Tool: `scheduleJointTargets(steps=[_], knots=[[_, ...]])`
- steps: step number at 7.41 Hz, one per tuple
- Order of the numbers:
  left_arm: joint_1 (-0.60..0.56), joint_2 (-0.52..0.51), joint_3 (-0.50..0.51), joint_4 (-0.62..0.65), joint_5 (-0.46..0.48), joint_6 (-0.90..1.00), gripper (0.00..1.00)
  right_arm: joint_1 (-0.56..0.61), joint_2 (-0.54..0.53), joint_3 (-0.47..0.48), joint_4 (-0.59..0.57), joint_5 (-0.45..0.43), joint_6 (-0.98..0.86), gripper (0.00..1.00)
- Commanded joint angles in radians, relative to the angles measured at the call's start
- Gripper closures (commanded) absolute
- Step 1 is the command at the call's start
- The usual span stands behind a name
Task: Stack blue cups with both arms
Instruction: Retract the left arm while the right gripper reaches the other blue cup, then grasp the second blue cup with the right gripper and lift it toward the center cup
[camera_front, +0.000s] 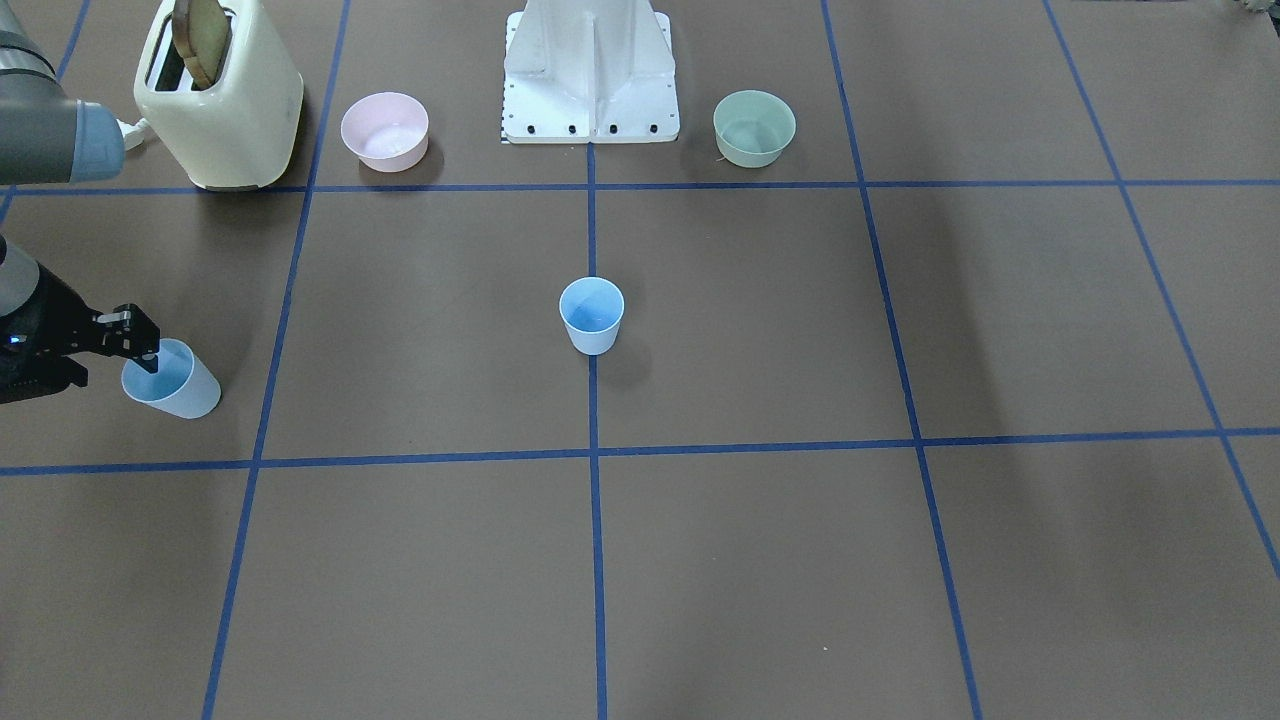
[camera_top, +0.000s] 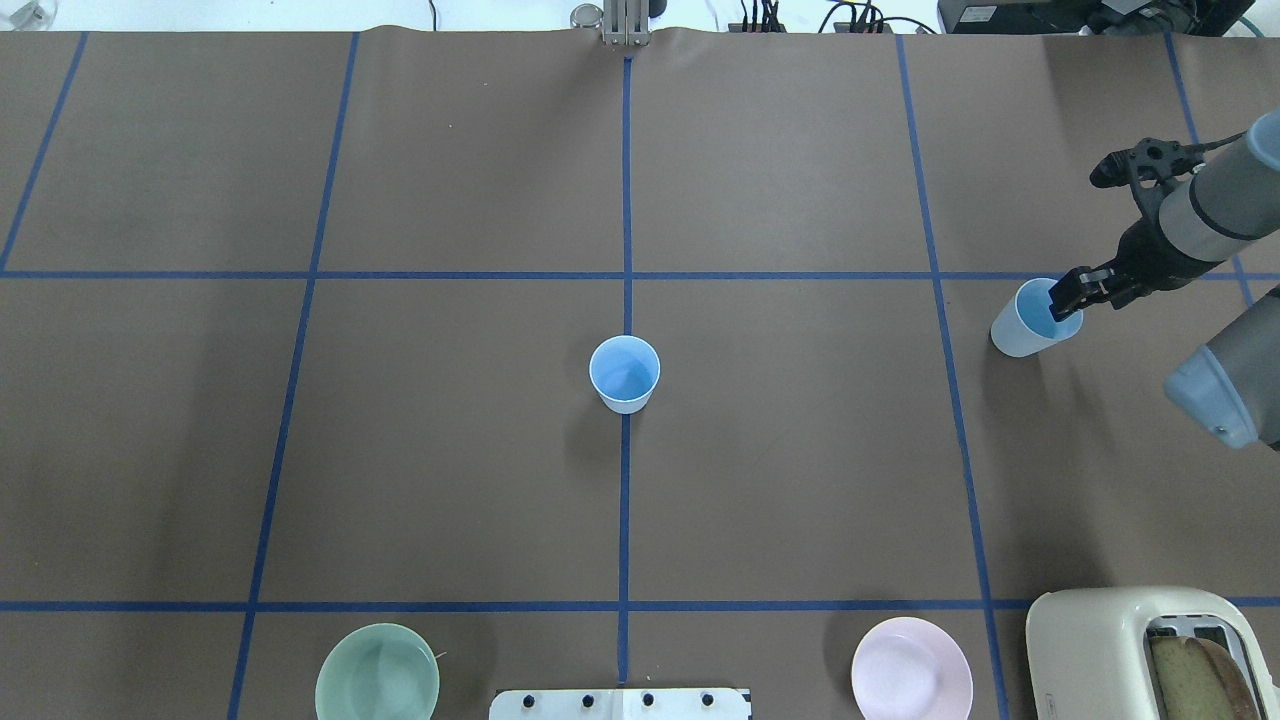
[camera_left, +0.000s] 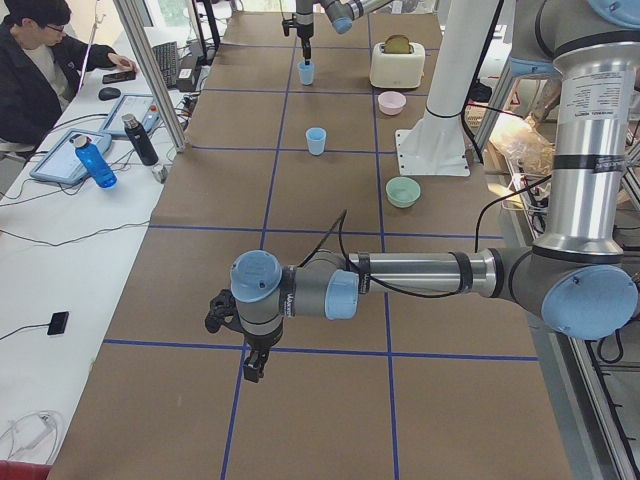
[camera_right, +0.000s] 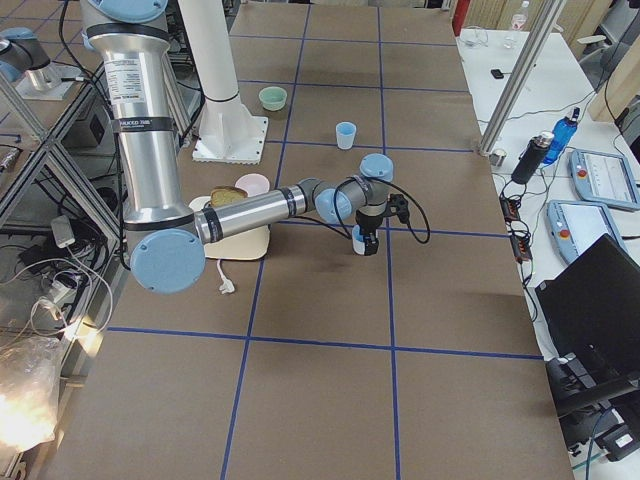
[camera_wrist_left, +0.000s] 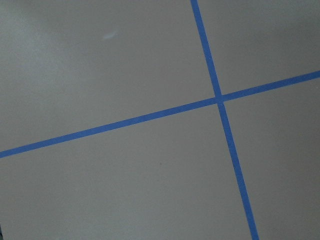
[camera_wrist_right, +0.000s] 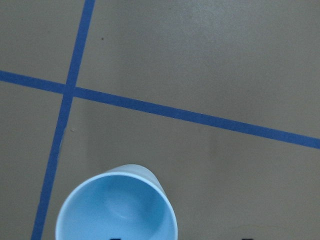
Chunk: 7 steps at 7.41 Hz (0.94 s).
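Progress check: left gripper (camera_left: 251, 368) hangs over the table (camera_left: 320, 430), wide open, one blue cup (camera_top: 625, 373) sits dead centre, and at its 3 o'clock your right gripper (camera_top: 1066, 294), unclenched, straddles the rim of the second cup (camera_top: 1015, 336), so nothing's stacked.

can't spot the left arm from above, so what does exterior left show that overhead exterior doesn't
Only exterior left: the left arm with the left gripper hanging above the table, and an operator at a side desk. Only overhead exterior: a clear look at the right gripper, its tip over the mouth of the outer blue cup; exterior left shows that only far and small. Both: that cup, the centre blue cup, the toaster, pink bowl, green bowl.
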Motion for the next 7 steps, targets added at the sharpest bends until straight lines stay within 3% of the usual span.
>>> scheduleJointTargets(steps=[1,2,3,6,7], knots=[[0.000,-0.001,0.000,-0.001,0.000,0.000,0.02,-0.001,0.010,-0.009,0.000,0.003,0.003,0.69],[0.002,-0.001,-0.002,-0.001,0.000,-0.002,0.02,-0.001,0.010,-0.004,0.000,0.006,0.003,0.89],[0.000,-0.001,-0.002,-0.001,0.000,-0.002,0.02,-0.001,0.010,-0.003,0.000,0.008,0.001,1.00],[0.002,-0.001,-0.002,-0.001,0.000,-0.002,0.02,0.010,0.013,0.055,-0.003,0.032,0.003,1.00],[0.000,0.002,0.001,0.001,-0.002,-0.008,0.02,0.042,0.034,0.065,-0.005,0.090,0.021,1.00]])
